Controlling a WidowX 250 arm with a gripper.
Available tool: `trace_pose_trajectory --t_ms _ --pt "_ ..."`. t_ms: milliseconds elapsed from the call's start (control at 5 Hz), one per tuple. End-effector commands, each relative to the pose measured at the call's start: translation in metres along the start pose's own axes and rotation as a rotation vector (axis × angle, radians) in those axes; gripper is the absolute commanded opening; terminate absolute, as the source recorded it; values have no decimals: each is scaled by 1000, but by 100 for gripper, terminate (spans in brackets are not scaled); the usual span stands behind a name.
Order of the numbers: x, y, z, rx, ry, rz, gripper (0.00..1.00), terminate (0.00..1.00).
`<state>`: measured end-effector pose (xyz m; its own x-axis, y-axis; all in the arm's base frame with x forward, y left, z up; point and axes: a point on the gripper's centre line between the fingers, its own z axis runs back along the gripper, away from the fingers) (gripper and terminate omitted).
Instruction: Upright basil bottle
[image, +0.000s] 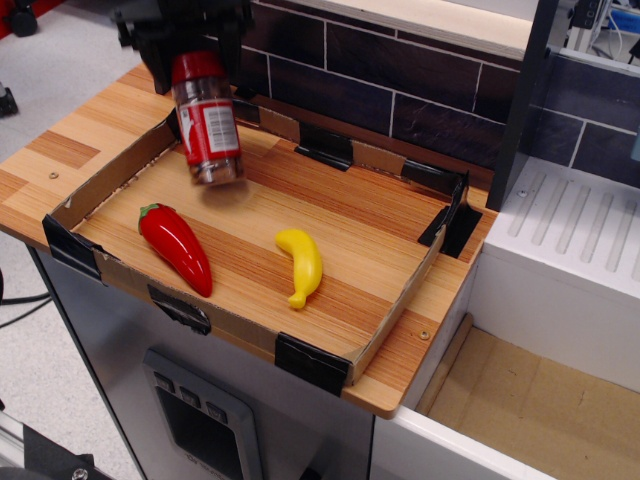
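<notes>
The basil bottle is a clear jar with a red cap and red-and-white label. It hangs almost upright, cap on top, lifted above the back left part of the wooden tray. My black gripper is shut on its red cap from above. The bottle's base tilts slightly toward the front right and is clear of the tray floor.
A glossy red chili pepper lies at the tray's front left. A yellow banana lies in the tray's middle front. Low cardboard walls with black tape corners ring the tray. A dark tiled wall stands behind.
</notes>
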<state>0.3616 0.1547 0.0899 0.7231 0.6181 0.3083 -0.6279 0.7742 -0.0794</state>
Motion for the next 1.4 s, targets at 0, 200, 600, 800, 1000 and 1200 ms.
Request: trace_pose_trajectory --t_ms 0,200,600,800,1000,1200 --pt "13 4 47 -99 -123 -33 0 0" --pt "5 5 39 -88 -132 -75 0 0" --pt "-2 -1 31 23 -47 -117 100 0" --pt "4 -5 54 60 -35 -120 100 0" --pt "11 -10 78 59 -40 -129 100 0" --pt "15 -13 104 7 -10 -127 100 0"
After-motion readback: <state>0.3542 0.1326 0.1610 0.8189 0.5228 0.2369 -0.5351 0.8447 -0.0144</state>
